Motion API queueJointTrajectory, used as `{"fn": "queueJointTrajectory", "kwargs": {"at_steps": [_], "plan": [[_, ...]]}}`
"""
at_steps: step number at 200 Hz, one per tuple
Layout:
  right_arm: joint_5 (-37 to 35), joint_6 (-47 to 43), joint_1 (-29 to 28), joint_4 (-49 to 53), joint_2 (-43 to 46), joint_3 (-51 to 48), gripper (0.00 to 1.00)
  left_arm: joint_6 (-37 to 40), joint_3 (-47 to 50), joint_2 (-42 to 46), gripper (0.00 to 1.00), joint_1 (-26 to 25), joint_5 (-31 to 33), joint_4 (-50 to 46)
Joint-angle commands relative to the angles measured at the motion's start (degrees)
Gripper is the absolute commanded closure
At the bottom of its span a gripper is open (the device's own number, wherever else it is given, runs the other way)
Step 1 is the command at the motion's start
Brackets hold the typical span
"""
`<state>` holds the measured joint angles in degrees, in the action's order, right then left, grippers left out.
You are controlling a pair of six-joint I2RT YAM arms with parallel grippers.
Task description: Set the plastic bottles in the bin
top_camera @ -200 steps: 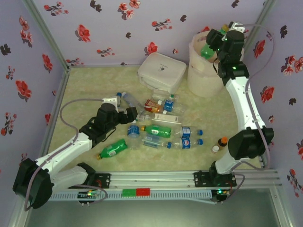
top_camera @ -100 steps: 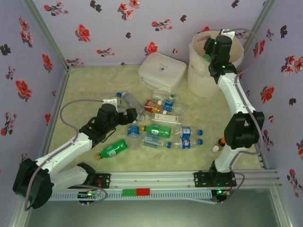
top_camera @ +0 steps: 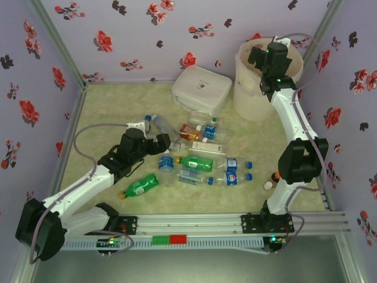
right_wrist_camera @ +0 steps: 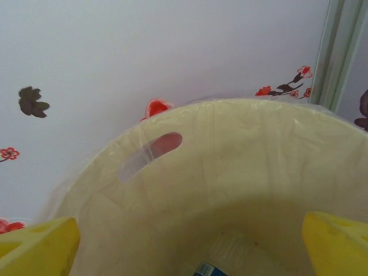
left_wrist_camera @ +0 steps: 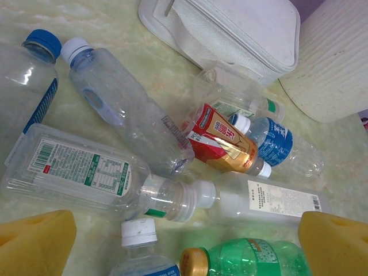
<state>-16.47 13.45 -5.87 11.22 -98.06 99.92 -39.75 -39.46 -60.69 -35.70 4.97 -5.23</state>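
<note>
Plastic bottles (top_camera: 200, 162) lie in a loose heap on the middle of the table (top_camera: 112, 112), most of them on their sides, some touching. The bin (top_camera: 250, 97) stands at the far right corner, just beside the white case (top_camera: 201, 88).

From where I stand, the right gripper (top_camera: 259, 56) hangs over the mouth of the bin. Its wrist view looks down into the lined tub, and the right gripper (right_wrist_camera: 187, 247) has its yellow fingers spread wide with nothing between them. A bottle with a blue label (right_wrist_camera: 210, 269) rests on the floor of the bin, so I judge this drop finished and that arm free to come away.

The left gripper (top_camera: 165, 141) hovers well above the left part of the heap. Its fingers are also wide apart and hold nothing. In its wrist view the left gripper (left_wrist_camera: 184, 244) frames a white-capped bottle (left_wrist_camera: 138, 233) and a green bottle (left_wrist_camera: 259, 259), lying close together.

The step in hand looks like picking the next bottle. That calls for the left arm to settle on one body, lower around it and close without also trapping its neighbour. The right arm needs to lift clear of the rim before it heads back to the heap.
</note>
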Motion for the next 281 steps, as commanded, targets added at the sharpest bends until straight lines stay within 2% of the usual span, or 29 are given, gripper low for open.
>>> {"fn": "queueJointTrajectory", "kwargs": {"at_steps": [1, 30, 53, 96, 137, 165, 196, 219, 244, 263, 281], "plan": [[2.29, -0.64, 0.33, 3.28, 8.07, -2.20, 0.00, -3.57, -3.50, -0.36, 0.00, 0.46, 1.40, -4.95], [7.85, 1.38, -1.21, 5.72, 16.39, -10.83, 0.00, -8.59, -5.74, -0.23, 0.00, 0.46, 1.53, -11.60], [11.59, 2.64, -5.25, 6.34, 22.99, -18.97, 0.00, -14.52, -6.54, 0.51, 0.00, 0.37, 1.52, -17.85], [11.20, 3.55, -16.98, 6.33, 30.44, -31.94, 0.00, -26.69, -6.93, 4.30, 0.00, -1.61, 2.50, -31.10], [9.03, 6.19, -24.54, 3.13, 33.78, -43.04, 0.00, -38.85, -7.19, 7.59, 0.00, -6.46, 3.08, -43.49], [7.77, 7.48, -27.71, 2.00, 34.63, -47.91, 0.00, -48.94, -7.37, 9.45, 0.00, -10.33, 2.85, -50.72], [8.47, 8.89, -29.49, 0.89, 34.20, -51.18, 0.00, -65.81, -3.28, 13.53, 0.00, -13.81, 1.98, -53.53], [8.65, 9.00, -30.33, 0.47, 33.94, -52.28, 0.00, -74.27, -0.78, 16.15, 0.00, -14.55, 2.50, -56.55], [9.09, 9.44, -30.85, 0.29, 34.13, -53.28, 0.00, -78.93, 0.93, 16.03, 0.00, -15.01, 3.64, -56.82], [8.99, 9.44, -31.04, 0.52, 34.48, -53.94, 0.00, -81.25, 1.32, 14.36, 0.00, -15.01, 6.77, -55.55], [8.69, 9.70, -31.13, 1.15, 35.08, -54.45, 0.00, -84.52, 3.77, 13.24, 0.00, -15.01, 7.74, -51.16]]}}
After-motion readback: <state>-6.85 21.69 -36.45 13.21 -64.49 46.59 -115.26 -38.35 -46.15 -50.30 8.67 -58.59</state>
